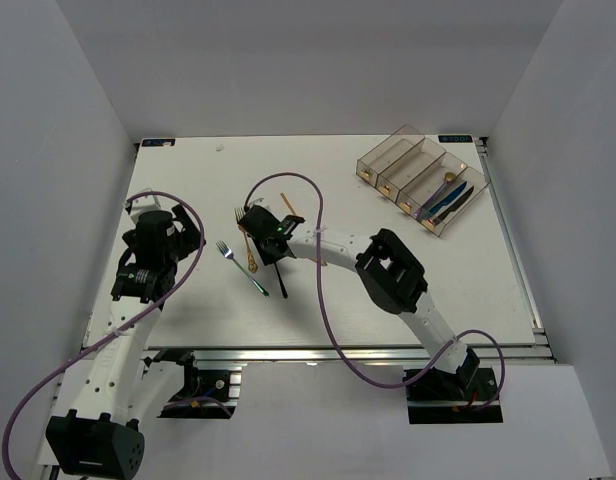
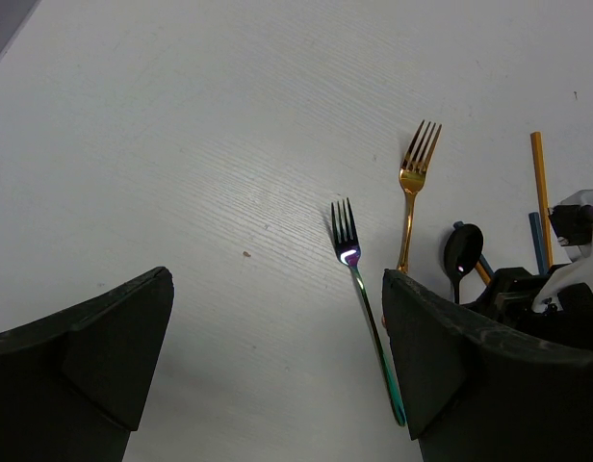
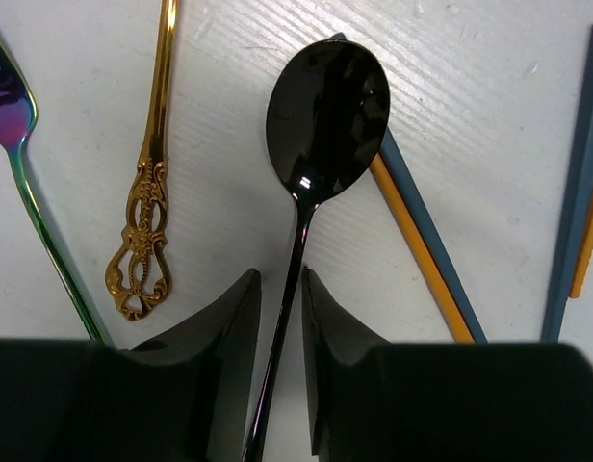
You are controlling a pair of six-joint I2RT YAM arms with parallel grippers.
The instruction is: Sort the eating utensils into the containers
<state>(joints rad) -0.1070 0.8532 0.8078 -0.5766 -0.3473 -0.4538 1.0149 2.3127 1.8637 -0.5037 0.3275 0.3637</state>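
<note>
**Grasping the black spoon**
Right gripper [image 3: 282,318] straddles the black spoon [image 3: 325,106] flat on the table [image 3: 489,58], jaws narrow, not visibly pinching. Next: clamp, lift, carry to the bins [image 1: 388,160] at 2 o'clock. Left gripper [image 2: 277,289] gapes, empty.

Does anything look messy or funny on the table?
Yes. The black spoon lies on top of a gold-and-blue chopstick pair, crossing it. The gold fork and the rainbow fork also lie loose, outside the bins.
</note>
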